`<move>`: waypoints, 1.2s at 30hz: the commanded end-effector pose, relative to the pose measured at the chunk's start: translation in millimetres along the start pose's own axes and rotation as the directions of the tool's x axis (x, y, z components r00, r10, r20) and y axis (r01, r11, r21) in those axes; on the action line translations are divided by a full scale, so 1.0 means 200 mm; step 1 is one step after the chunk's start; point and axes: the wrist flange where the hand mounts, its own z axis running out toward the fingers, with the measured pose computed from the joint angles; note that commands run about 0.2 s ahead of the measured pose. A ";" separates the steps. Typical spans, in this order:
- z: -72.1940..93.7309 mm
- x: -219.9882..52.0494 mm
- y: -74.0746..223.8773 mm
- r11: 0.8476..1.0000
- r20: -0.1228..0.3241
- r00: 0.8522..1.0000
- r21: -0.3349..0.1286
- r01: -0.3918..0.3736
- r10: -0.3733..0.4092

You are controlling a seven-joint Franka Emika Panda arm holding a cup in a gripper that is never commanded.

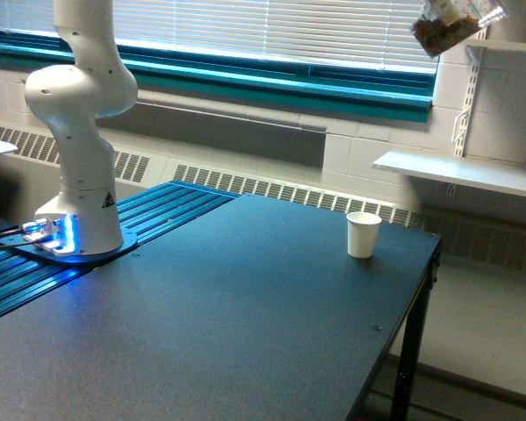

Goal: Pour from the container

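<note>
The clear container (451,24) of brown granules is seen at one o'clock, tilted, mouth toward two o'clock; the gripper is out of view.

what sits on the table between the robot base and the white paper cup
Nothing: in the exterior view, the dark tabletop is bare between the white robot arm's base and the small white paper cup.
</note>
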 end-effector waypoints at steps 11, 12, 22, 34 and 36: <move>0.17 -0.09 0.03 0.997 0.068 0.997 -0.076 0.034 -0.029; 0.17 -0.10 0.03 0.996 0.070 0.997 -0.076 0.038 -0.032; 0.23 -0.25 -0.01 0.990 0.078 0.993 -0.100 0.101 -0.093; 0.24 -0.57 -0.09 0.980 0.095 0.981 -0.087 0.180 -0.171; 0.24 -0.61 -0.10 0.979 0.092 0.980 -0.087 0.186 -0.178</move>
